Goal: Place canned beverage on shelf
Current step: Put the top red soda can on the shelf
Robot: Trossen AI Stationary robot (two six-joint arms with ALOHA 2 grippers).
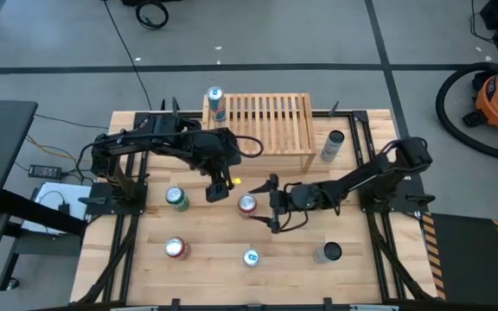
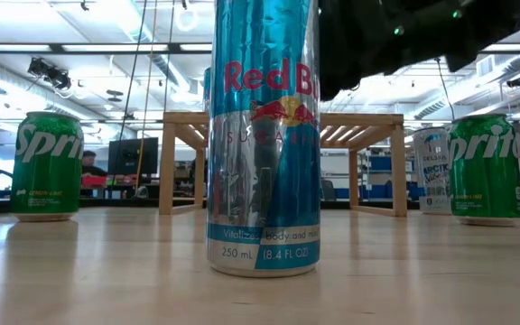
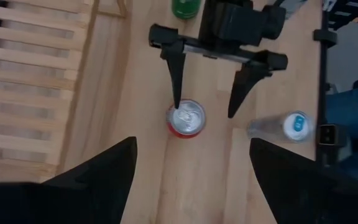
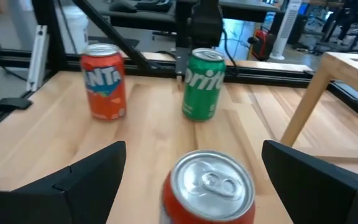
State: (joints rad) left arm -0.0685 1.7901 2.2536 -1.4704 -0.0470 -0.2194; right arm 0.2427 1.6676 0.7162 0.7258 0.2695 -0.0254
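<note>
The light wooden slatted shelf (image 1: pixel 266 121) stands at the table's far middle, with a blue can (image 1: pixel 215 104) upright on its left end. A red can (image 1: pixel 247 205) stands upright on the table, nearer than the shelf. My right gripper (image 1: pixel 271 205) is open and level, coming from the right. Its fingers stand on either side of the red can (image 4: pixel 209 186) with gaps on both sides. My left gripper (image 1: pixel 220 186) is open and empty, hovering just left of the red can (image 3: pixel 186 118).
A Sprite can (image 1: pixel 176 199), a Fanta can (image 1: pixel 175 249), a Red Bull can (image 1: pixel 251 257) and another green can (image 1: pixel 331 252) stand on the near half of the table. A white can (image 1: pixel 333 145) stands right of the shelf.
</note>
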